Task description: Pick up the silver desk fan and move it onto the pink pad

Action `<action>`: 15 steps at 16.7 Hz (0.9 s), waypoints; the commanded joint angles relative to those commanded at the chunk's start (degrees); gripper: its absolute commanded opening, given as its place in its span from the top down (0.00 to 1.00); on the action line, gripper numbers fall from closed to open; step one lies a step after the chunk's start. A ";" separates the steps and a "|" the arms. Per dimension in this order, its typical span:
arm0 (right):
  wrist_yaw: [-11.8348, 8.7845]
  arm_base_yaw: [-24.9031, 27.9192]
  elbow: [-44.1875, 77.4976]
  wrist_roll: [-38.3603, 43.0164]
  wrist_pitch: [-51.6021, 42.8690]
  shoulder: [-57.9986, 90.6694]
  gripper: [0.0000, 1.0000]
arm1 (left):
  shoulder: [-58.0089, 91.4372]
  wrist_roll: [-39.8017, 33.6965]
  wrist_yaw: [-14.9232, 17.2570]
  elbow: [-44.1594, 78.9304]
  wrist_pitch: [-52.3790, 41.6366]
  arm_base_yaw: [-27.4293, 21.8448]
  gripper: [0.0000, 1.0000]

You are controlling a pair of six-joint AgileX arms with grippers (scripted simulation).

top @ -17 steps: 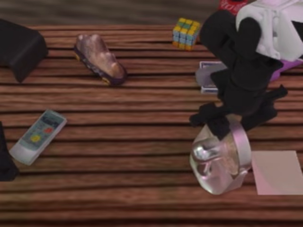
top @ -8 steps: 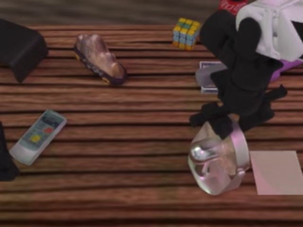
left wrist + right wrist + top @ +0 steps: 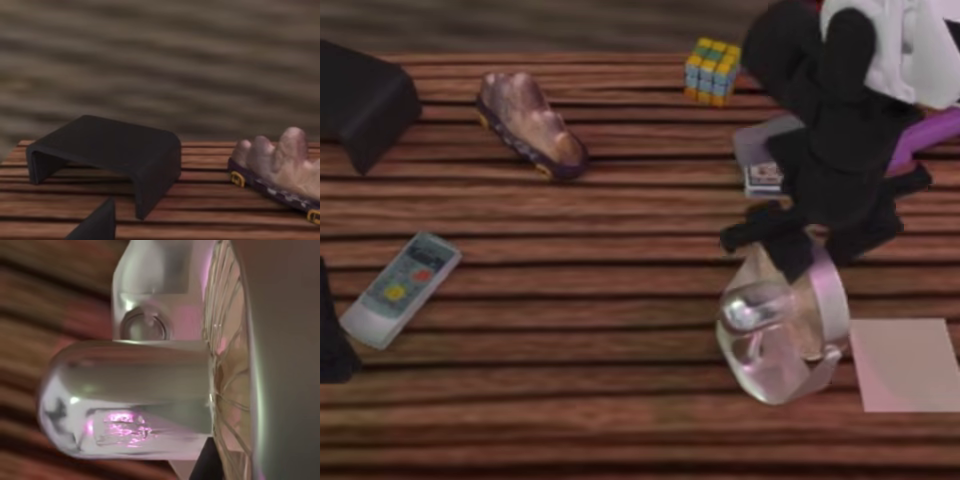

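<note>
The silver desk fan (image 3: 782, 335) hangs tilted over the table's right half, its chrome ring and hub just left of the pink pad (image 3: 905, 365). My right gripper (image 3: 805, 262) is shut on the top of the fan's rim. In the right wrist view the fan (image 3: 150, 395) fills the picture, with a dark fingertip (image 3: 210, 467) against its grille. The pink pad lies flat and bare near the front right edge. My left gripper (image 3: 330, 340) is parked at the table's left edge, open, and only one fingertip (image 3: 97, 222) shows in its wrist view.
A black stand (image 3: 360, 100) sits back left and a shoe (image 3: 530, 125) to its right. A remote (image 3: 400, 290) lies at the left. A colour cube (image 3: 713, 70) and a patterned card box (image 3: 765, 165) sit behind the fan. A purple object (image 3: 932, 130) is at the right.
My right arm has drawn back a little with the fan, which has shifted slightly toward the table's back and left. More of the card box shows. The left arm has not moved.
</note>
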 joint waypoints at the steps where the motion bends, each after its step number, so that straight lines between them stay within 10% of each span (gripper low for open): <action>1: 0.01 0.07 1.71 -0.02 -2.06 -0.10 1.00 | 0.00 0.00 0.00 0.00 0.00 0.00 0.00; 15: 0.06 -1.85 4.44 12.65 -7.90 -2.04 1.00 | 0.00 0.00 0.00 0.00 0.00 0.00 0.00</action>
